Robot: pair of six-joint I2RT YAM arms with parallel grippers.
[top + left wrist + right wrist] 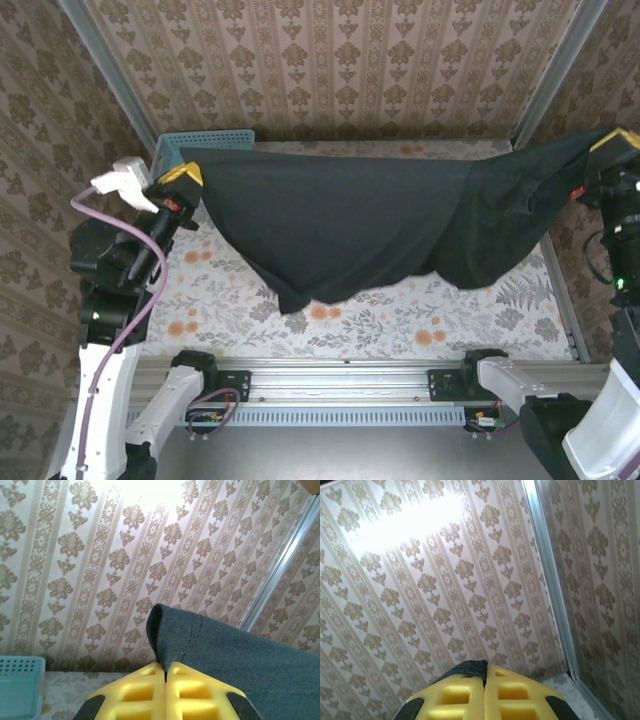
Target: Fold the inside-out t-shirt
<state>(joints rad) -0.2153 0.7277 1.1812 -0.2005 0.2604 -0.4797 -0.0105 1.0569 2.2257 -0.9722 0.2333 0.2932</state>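
Black t-shirt (340,220) aloft between left gripper (183,175) and right gripper (617,140), both tight on its upper edge.

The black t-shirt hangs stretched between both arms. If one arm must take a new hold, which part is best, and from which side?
Probably grip the t-shirt at its lowest hanging corner, approached from the near side: it droops as a narrow free point, so a pinch can close across it. The left end effector and right end effector pinch its top edge.
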